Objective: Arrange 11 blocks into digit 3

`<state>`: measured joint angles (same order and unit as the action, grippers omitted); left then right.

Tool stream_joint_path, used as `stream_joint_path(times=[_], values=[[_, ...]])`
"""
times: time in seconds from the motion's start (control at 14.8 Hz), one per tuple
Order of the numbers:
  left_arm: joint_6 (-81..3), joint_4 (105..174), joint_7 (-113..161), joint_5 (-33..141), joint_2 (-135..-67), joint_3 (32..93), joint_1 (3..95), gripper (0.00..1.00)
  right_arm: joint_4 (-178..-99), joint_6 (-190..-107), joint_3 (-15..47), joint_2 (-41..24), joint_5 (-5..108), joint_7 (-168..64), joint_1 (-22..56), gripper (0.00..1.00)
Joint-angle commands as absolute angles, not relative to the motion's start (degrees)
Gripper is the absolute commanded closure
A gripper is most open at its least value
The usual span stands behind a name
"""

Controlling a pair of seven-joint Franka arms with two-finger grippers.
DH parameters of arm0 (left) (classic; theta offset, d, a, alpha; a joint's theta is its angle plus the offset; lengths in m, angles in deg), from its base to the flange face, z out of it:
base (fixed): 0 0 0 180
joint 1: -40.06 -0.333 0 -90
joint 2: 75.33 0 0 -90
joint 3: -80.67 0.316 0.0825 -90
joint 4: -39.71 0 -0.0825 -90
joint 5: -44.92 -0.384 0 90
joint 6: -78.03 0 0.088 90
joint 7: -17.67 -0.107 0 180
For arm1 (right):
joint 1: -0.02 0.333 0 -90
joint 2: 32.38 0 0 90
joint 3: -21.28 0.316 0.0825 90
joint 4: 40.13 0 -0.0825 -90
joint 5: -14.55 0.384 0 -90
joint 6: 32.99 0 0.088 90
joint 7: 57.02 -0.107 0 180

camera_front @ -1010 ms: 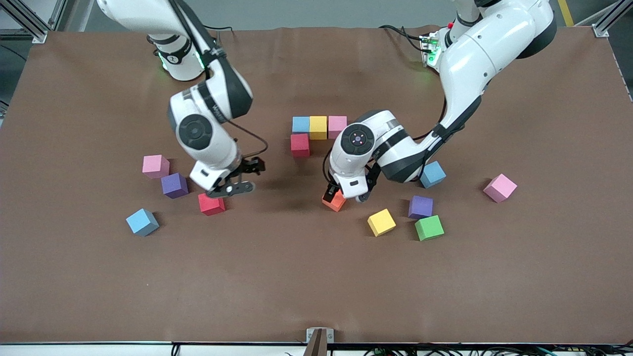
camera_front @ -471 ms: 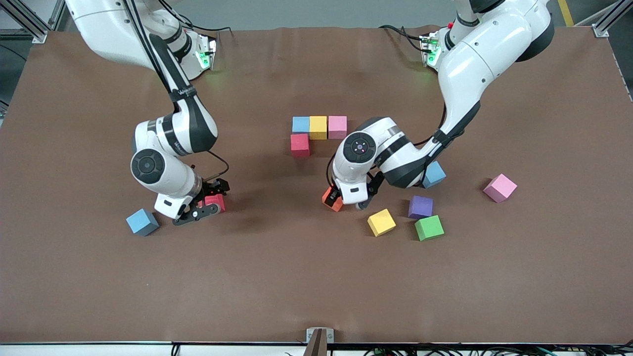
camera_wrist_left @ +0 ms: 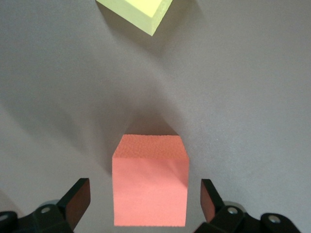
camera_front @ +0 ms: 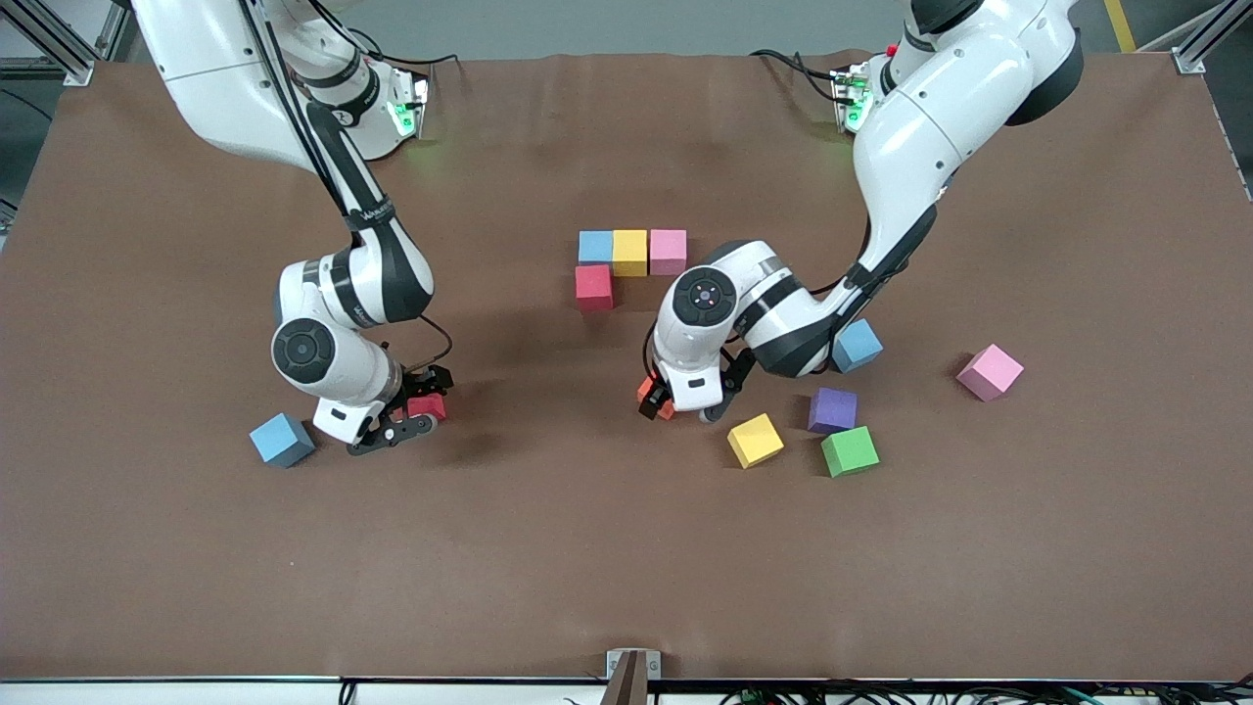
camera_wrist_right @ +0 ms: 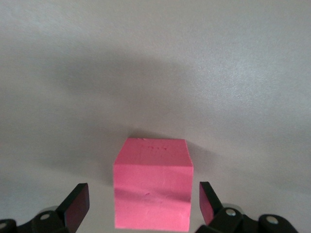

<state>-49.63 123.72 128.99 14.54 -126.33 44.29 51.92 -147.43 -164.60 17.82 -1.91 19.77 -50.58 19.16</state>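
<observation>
Straddling the orange block (camera_wrist_left: 149,179), the left gripper (camera_wrist_left: 146,201) sits low at mid-frame in the front view. Its fingers are spread, one on each side of the cube, with a gap showing on both sides, so nothing is pinched yet. The block lies straight ahead between the fingers, its faces square to them and roughly centred. A cube has no long axis to line up.

The right gripper (camera_wrist_right: 144,204) has the same setup lower down toward the right arm's end of the counter (camera_front: 626,568). It is spread around a red block (camera_wrist_right: 152,184), which sits closer to one finger than the other. Closing will likely nudge it sideways before it seats.

The digit 3 (camera_front: 626,259) is only started, in the upper centre of the frame. It has a row of blue, yellow and pink cubes touching, with a second red cube (camera_front: 593,287) touching under the blue one. The left arm is the nearer one to it.

The brown counter is flat and matte, and both blocks rest flat on it. Room is tightest by the left gripper, where a yellow block (camera_front: 755,440) lies near the orange one, seen at the edge of the left wrist view. The purple block (camera_front: 833,409) and green block (camera_front: 849,450) touch each other just past it. A blue block (camera_front: 282,440) lies near the right gripper but apart from it.
</observation>
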Motion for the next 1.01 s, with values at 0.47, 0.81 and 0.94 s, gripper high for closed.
stream_joint_path(times=[0.47, 0.81, 0.94], values=[[-50.03, 121.8, 127.53, 15.83, -128.33, 46.57, 54.56, 0.46, -148.51, -166.33, 19.08, -1.62, 18.94, -49.9, 18.21, 0.69], [-49.59, 121.72, 124.47, 15.65, -125.61, 45.95, 52.72, 0.98, -144.38, -159.48, 19.35, -3.02, 19.65, -52.26, 22.94, 0.73], [-49.15, 121.72, 122.26, 15.83, -123.85, 45.87, 51.93, 0.99, -142.71, -159.03, 19.35, -2.94, 19.65, -59.36, 26.28, 0.73]])
